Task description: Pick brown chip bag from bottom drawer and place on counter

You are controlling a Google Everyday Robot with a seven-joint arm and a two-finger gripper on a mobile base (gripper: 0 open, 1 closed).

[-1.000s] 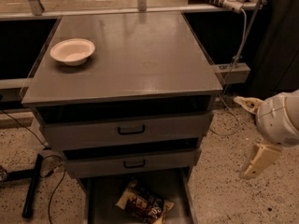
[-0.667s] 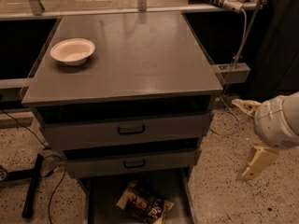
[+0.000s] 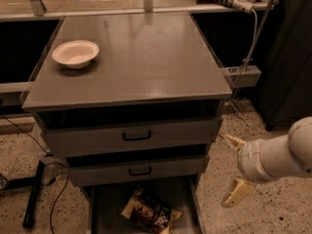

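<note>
The gripper point(image 3: 233, 167) hung wide open and empty, right of the cabinet point(image 3: 131, 135). The bag point(image 3: 150, 212) lay in the open bottom drawer point(image 3: 107, 206); a bowl point(image 3: 75, 53) sat on the surface point(image 3: 146, 57)

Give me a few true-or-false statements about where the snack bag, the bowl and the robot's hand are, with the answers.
1. The brown chip bag lies on the floor of the open bottom drawer. True.
2. The white bowl sits inside a drawer. False: it stands on the counter, near the back left corner.
3. The gripper hangs to the right of the cabinet, outside the drawers. True.
4. The gripper is holding the chip bag. False: its fingers are spread and empty, and it is well apart from the bag, which is still in the drawer.
</note>
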